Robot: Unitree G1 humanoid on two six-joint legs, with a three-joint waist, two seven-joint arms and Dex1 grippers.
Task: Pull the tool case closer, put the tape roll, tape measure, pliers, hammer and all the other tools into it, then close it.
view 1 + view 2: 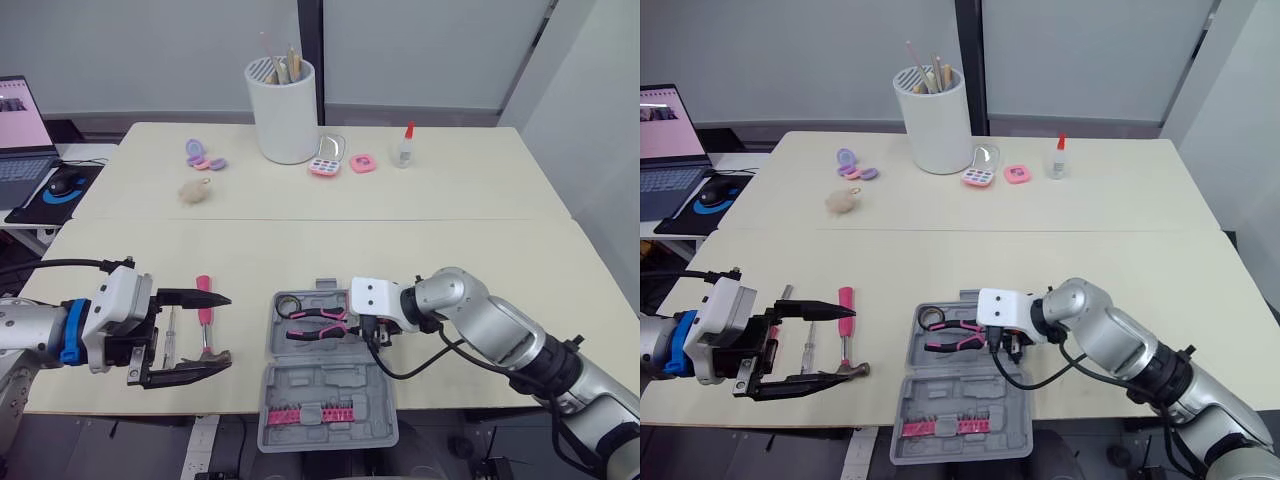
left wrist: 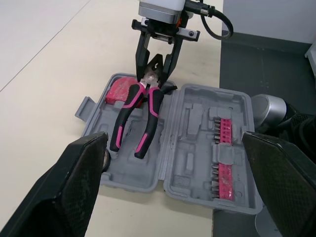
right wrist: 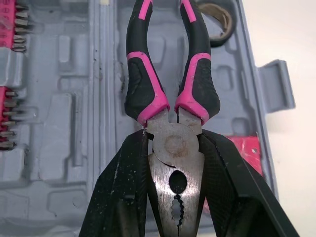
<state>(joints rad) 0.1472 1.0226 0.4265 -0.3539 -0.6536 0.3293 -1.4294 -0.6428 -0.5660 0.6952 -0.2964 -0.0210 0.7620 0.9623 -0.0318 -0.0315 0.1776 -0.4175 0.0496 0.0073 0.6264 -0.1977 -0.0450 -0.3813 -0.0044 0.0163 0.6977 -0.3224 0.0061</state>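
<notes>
Table point(image 1: 480, 250) first: it carries the open tool case point(image 1: 268, 400) at its near edge, directly in front of you, so I judge the pull closer as done. The case lies flat with both halves up, and the closing step is not yet done.

Next in size, the hammer point(image 1: 205, 315) lies on the table just left of the case, unpacked. Your left tool point(image 1: 225, 330) hangs by it, fingers spread wide and holding nothing.

The pliers point(image 3: 170, 98) are over the far half of the case, handles down in the tray. Your right tool point(image 2: 154, 66) pinches them by the head, so they are placed but not released.

A slim screwdriver point(image 1: 808, 347) lies on the table beside the hammer; it also has to go in.

A pink block point(image 2: 118, 91), likely the tape measure, sits in the case beside the pliers' head. The tape roll point(image 3: 217, 17) is in the corner by the handles.

Left for you: release, hammer, screwdriver, close.
</notes>
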